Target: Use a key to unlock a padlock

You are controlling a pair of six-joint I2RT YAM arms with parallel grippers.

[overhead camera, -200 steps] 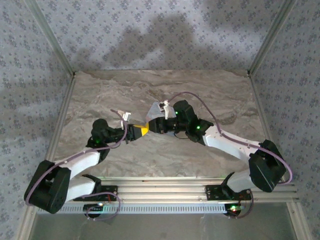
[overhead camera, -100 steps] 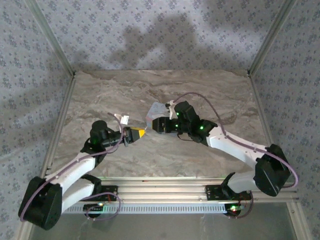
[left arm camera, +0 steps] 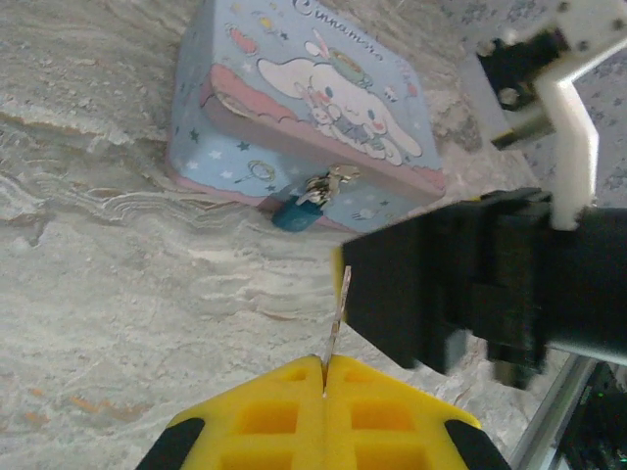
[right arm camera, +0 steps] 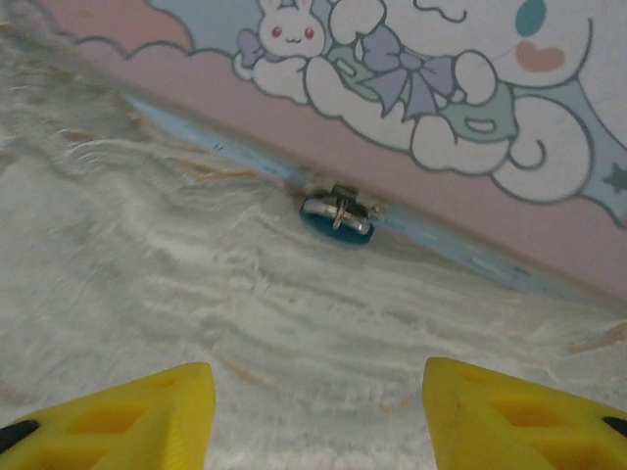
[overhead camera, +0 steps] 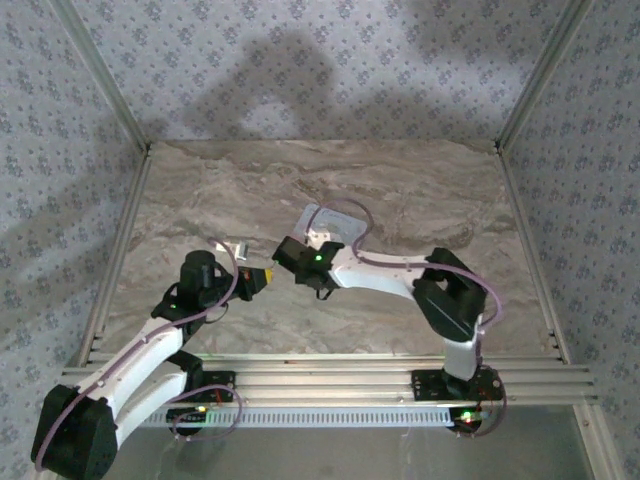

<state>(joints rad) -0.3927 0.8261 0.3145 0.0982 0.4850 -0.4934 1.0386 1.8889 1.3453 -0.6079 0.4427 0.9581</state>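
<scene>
I am holding the key [left arm camera: 336, 311] clamped in the left gripper [left arm camera: 323, 370], aiming it at the padlock [left arm camera: 294, 211], which hangs on the near wall of the tin [left arm camera: 294, 88]. The right gripper [right arm camera: 318, 403], jaws apart and empty, is hovering near the lock. Next, I judge, it must steady the lock. Its black body is crowding the key's right side.

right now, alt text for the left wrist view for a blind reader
The shut yellow tips of the left end effector pinch a thin key pointing toward a dark-blue padlock on the front of a pale blue cartoon tin. The black body of the right arm sits close on the right.
</scene>
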